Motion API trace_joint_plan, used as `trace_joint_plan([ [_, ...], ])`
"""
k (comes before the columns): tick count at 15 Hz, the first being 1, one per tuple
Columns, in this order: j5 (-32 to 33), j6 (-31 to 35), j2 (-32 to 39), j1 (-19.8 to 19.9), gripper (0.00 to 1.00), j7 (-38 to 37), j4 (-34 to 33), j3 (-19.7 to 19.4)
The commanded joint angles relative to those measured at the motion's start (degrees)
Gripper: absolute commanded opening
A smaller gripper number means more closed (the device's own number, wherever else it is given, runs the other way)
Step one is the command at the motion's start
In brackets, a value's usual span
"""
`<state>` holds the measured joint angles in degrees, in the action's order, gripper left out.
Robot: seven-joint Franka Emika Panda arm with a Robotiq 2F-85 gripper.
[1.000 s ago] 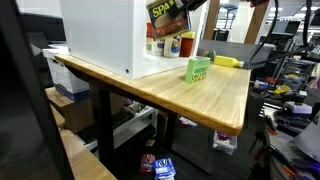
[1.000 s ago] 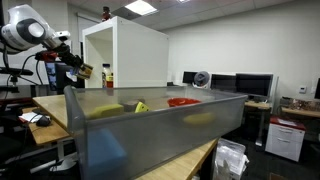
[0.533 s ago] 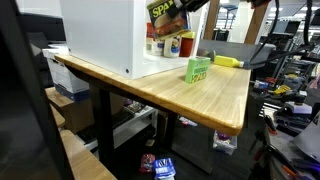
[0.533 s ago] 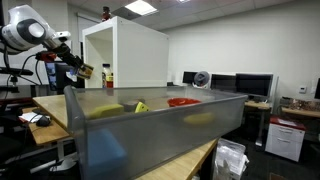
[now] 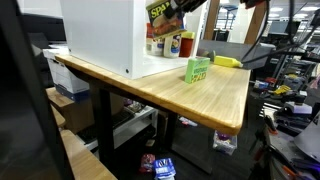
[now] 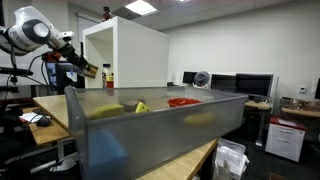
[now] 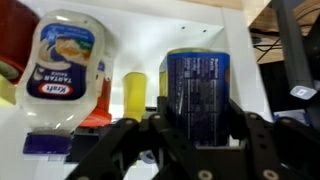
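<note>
White cubby [image 5: 100, 35]: tartar-sauce bottle [image 7: 65, 65]; gripper: blue can [image 7: 198, 92]

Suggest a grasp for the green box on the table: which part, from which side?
Probably from above. The green box stands upright on the table, apart from the bottles, top free. Close the jaws across its thinner width, near the top. The gripper holds a can now.

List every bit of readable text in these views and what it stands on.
"SPA": yellow letters on the tin in an exterior view, the rest cut off.
"Kraft" and "TARTAR": on the squeeze bottle in the wrist view.
Green box: print too small to read.
Tin's blue label in the wrist view: too blurred to read.
</note>
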<state>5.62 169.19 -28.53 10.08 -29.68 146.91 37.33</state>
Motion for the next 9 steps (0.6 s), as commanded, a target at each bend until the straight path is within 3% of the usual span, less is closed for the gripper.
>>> trace_joint_plan([
  [1, 7.9, -0.9, 7.5, 14.5, 0.3, -3.6, -10.4, 7.4],
  [3, 10.1, -0.6, 11.6, 21.4, 0.3, -3.3, -14.3, 11.0],
  [4, 10.2, -1.9, 15.4, 21.8, 0.3, -1.9, -17.2, 11.8],
  [5, 7.1, -0.4, 7.7, 17.3, 0.55, -1.0, -9.5, 8.3],
  [7, 8.3, -0.9, 12.1, 21.0, 0.55, -1.0, -13.4, 10.6],
  [9, 8.7, -1.0, 14.9, 21.5, 0.55, -1.0, -15.4, 11.1],
])
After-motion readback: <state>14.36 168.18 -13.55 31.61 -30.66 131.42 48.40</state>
